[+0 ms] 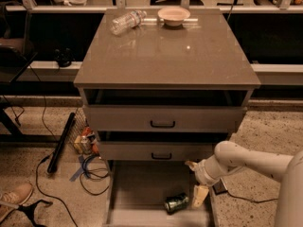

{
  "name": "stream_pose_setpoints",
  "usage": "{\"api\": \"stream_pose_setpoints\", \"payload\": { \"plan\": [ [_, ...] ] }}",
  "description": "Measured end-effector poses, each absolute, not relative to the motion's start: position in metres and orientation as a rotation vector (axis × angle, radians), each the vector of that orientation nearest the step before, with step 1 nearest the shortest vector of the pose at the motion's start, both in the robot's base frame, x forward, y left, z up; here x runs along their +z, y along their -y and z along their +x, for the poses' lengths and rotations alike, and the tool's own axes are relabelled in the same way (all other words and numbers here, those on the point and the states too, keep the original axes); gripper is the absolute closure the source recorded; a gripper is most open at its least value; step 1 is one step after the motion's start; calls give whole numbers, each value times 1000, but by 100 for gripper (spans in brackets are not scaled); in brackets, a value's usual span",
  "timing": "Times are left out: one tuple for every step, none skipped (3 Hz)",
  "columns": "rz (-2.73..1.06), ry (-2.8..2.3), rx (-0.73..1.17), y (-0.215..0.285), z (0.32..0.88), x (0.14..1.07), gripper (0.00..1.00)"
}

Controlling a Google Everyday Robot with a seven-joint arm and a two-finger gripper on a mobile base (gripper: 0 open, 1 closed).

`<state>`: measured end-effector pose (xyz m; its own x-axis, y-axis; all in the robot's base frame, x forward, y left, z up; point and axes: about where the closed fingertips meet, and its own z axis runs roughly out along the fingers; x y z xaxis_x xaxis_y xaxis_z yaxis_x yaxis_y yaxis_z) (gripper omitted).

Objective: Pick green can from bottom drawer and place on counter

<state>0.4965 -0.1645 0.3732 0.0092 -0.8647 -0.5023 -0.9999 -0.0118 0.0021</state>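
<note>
**Green can lies in the pulled-out bottom drawer, gripper spread just to its right**

The bottom drawer (142, 186) stands pulled out at the foot of the cabinet, its flat floor in shadow. The only thing seen in it is the green can (176, 203), which lies on its side near the drawer's front right corner. Above it sit two upper drawers (162, 122) with black handles, a dark gap over each front.

The gripper (195, 181) hangs over the right edge of the drawer, on a pale arm that reaches in from the right. Its fingers (200, 196) are spread apart and hold nothing. The lower one points down just to the right of the can; whether it touches the can cannot be told.

On the counter (165, 56), at the far edge, a clear plastic bottle (127, 21) lies on its side at the left. A shallow bowl (173, 15) stands to the right of it.

On the speckled floor left of the cabinet lie a tan shoe (14, 201), a black bar (60, 143) and loose cables (90, 169).
</note>
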Motion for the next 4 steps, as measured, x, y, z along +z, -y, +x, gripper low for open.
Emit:
{"api": "stream_pose_setpoints", "payload": {
  "plan": [
    [-1951,-1896,531,161,496,357,0],
    [-2014,-1854,520,158,500,317,0],
    [-2055,-1835,534,156,503,275,0],
    [-2055,-1825,556,154,504,236,0]
  ]
}}
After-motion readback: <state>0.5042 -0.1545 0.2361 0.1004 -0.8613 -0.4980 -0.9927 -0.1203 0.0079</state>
